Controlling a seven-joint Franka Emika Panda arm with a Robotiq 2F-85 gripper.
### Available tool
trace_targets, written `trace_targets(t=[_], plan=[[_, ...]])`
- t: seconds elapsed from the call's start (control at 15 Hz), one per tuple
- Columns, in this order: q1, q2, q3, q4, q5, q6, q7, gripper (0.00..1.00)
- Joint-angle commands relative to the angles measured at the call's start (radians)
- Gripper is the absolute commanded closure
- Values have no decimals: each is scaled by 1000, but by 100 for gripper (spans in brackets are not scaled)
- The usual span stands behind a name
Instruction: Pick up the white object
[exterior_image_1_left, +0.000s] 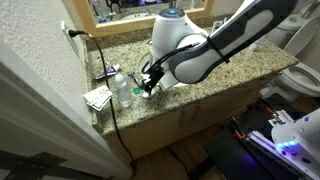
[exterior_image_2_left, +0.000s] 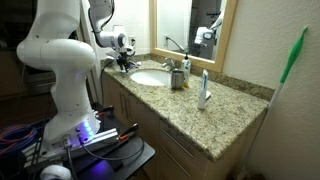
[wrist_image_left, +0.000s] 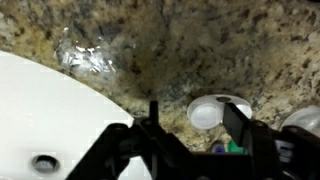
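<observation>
In the wrist view a round white object (wrist_image_left: 205, 112), like a small cap or lid, lies on the speckled granite counter (wrist_image_left: 170, 50). My gripper (wrist_image_left: 195, 125) is open just above it. The white object sits between the two dark fingers, close to the right finger, which covers part of it. Something small, green and blue (wrist_image_left: 225, 147), shows just below it. In both exterior views the gripper (exterior_image_1_left: 150, 85) (exterior_image_2_left: 125, 62) hangs low over the counter beside the sink. The white object itself can be made out under the gripper in the first exterior view.
The white sink basin (wrist_image_left: 40, 110) (exterior_image_2_left: 150, 77) lies right beside the gripper. A clear plastic bottle (exterior_image_1_left: 121, 88) and a white folded item (exterior_image_1_left: 97, 97) stand at the counter's end by the wall. A cup (exterior_image_2_left: 177, 78) and an upright white tube (exterior_image_2_left: 203, 90) stand further along.
</observation>
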Motion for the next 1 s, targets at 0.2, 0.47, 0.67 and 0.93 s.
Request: trace_targets(t=[0.2,0.47,0.67,0.93], plan=[[-2,-6,5,6,1,-17,-2,84],[-2,-2,5,9,0,-10,-2,59],[-7,1,11,9,7,-11,-10,64],[2,-9,2,5,-5,-15,5,15]])
